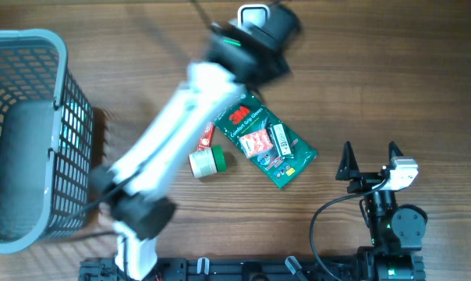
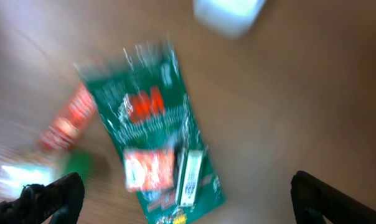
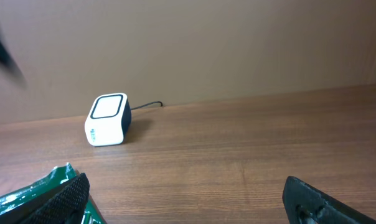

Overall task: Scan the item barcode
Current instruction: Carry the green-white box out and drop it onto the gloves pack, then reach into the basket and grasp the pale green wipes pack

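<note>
Grey basket (image 1: 25, 37) stands at the left; we cannot tell its contents. The green pack (image 1: 263, 140) lies flat on the table (image 1: 423, 78). The left gripper (image 2: 188, 198) hangs above it, jaws wide apart. The right gripper (image 1: 370, 160) gapes too, empty.

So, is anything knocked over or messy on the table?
A little. The white bottle with the green cap lies tipped on its side, next to the green packet, which lies flat and crooked on the table. Nothing looks spilled or broken.
</note>
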### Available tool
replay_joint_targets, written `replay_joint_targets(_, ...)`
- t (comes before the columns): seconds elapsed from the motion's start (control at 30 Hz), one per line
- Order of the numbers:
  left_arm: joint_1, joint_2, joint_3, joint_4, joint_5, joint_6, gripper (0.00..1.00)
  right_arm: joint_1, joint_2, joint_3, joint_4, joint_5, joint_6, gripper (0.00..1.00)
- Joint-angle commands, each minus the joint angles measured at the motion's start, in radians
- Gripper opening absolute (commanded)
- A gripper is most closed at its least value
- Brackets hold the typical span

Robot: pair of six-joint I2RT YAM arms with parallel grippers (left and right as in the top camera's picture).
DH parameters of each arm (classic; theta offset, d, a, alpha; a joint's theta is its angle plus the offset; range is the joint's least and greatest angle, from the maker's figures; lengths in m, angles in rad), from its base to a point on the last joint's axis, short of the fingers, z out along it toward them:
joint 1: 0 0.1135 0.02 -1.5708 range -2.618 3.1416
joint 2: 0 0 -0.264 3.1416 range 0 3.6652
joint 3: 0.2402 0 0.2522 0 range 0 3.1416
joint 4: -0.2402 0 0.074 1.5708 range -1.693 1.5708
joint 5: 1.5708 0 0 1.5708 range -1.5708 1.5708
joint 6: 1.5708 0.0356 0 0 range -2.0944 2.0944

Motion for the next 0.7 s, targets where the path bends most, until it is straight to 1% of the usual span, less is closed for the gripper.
replay_joint_targets(0.0,0.240,-0.259,0.188,-0.098,-0.301,0.000,1.00,0.005,-0.003,-0.001,0.002,0.005,0.005,1.00)
replay_joint_targets(0.03,0.307,-0.296,0.188,-0.115,-0.340,-0.048,1.00,0.005,-0.003,-0.001,0.002,0.005,0.005,1.00)
replay_joint_targets(0.07,0.411,-0.336,0.188,-0.152,-0.368,-0.140,1.00,0.005,-0.003,-0.001,0.002,0.005,0.005,1.00)
replay_joint_targets(0.13,0.649,-0.377,0.188,-0.241,-0.351,-0.348,1.00,0.005,-0.003,-0.001,0.002,0.005,0.005,1.00)
replay_joint_targets(0.17,0.748,-0.378,0.186,-0.262,-0.324,-0.408,1.00,0.005,-0.003,-0.001,0.002,0.005,0.005,1.00)
replay_joint_targets(0.2,0.842,-0.379,0.178,-0.261,-0.272,-0.408,1.00,0.005,-0.003,-0.001,0.002,0.005,0.005,1.00)
replay_joint_targets(0.27,1.046,-0.354,0.137,-0.261,-0.120,-0.409,1.00,0.005,-0.003,-0.001,0.002,0.005,0.005,1.00)
replay_joint_targets(0.33,1.178,-0.311,0.070,-0.261,-0.015,-0.335,1.00,0.005,-0.003,-0.001,0.002,0.005,0.004,1.00)
replay_joint_targets(0.37,1.220,-0.283,0.034,-0.258,0.011,-0.278,1.00,0.005,-0.003,-0.001,0.002,0.005,0.005,1.00)
replay_joint_targets(0.43,1.278,-0.218,-0.044,-0.237,0.017,-0.138,1.00,0.005,-0.003,-0.001,0.002,0.005,0.004,1.00)
replay_joint_targets(0.57,1.303,-0.105,-0.221,-0.103,0.034,0.125,1.00,0.005,-0.003,-0.001,0.002,0.005,0.005,1.00)
replay_joint_targets(0.63,1.300,-0.042,-0.335,0.021,0.134,0.359,1.00,0.005,-0.003,-0.001,0.002,0.005,0.005,1.00)
replay_joint_targets(0.67,1.300,-0.017,-0.379,0.063,0.156,0.423,1.00,0.005,-0.003,-0.001,0.002,0.005,0.004,1.00)
